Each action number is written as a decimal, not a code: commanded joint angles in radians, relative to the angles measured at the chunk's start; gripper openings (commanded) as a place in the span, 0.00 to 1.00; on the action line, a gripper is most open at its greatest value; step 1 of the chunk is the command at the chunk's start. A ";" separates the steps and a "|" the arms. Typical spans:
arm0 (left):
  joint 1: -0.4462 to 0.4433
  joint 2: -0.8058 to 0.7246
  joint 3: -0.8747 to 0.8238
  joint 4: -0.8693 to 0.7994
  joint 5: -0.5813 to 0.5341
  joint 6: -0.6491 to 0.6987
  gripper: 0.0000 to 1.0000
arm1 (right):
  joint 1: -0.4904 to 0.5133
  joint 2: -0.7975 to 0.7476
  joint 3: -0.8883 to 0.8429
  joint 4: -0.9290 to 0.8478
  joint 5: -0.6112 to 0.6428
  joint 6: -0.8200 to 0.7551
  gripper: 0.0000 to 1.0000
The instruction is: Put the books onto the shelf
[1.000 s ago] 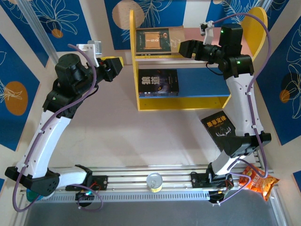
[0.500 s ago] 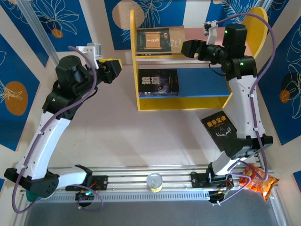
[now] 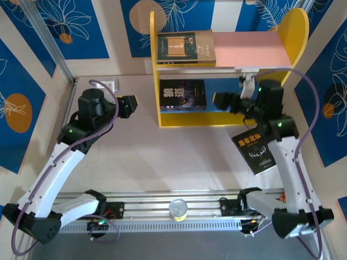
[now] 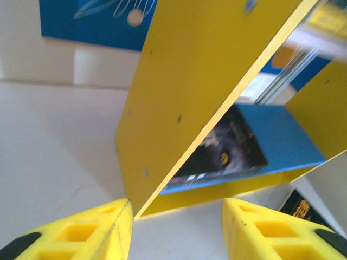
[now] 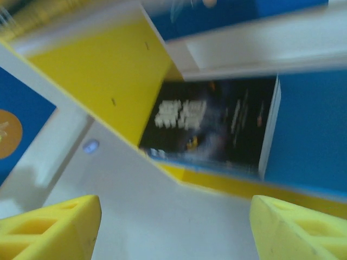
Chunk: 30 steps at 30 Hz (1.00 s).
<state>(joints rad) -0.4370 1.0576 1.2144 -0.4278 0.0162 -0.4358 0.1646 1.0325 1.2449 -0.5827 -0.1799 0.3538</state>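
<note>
The shelf (image 3: 295, 32) stands in the upper middle of the frame. A tan book (image 3: 184, 47) lies at the left of its pink upper board; a black book (image 3: 182, 96) lies at the left of the blue lower tier. The right part of both tiers is bare. An antler book (image 3: 255, 150) lies on the tabletop (image 3: 179, 157) at lower right, partly under the right arm.

The left pincer (image 3: 132, 103) points right at the shelf's left panel, partly open and empty. The right pincer (image 3: 218, 100) points left before the lower tier, also partly open and empty. The tabletop between the arms is bare.
</note>
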 commanded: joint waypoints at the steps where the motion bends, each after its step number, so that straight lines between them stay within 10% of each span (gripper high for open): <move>1: -0.001 -0.014 -0.051 0.032 -0.033 -0.021 0.47 | 0.053 -0.081 -0.171 0.033 0.159 0.061 0.73; 11: 0.000 -0.030 -0.157 0.065 -0.061 -0.035 0.48 | -0.056 -0.048 -0.537 0.076 0.313 0.253 0.74; 30: 0.000 -0.032 -0.147 0.026 -0.078 -0.006 0.48 | -0.455 0.216 -0.579 0.073 0.221 0.206 0.86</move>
<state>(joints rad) -0.4370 1.0351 1.0607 -0.4080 -0.0612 -0.4458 -0.2771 1.2236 0.6777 -0.5045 0.0784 0.5678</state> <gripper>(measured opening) 0.479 0.854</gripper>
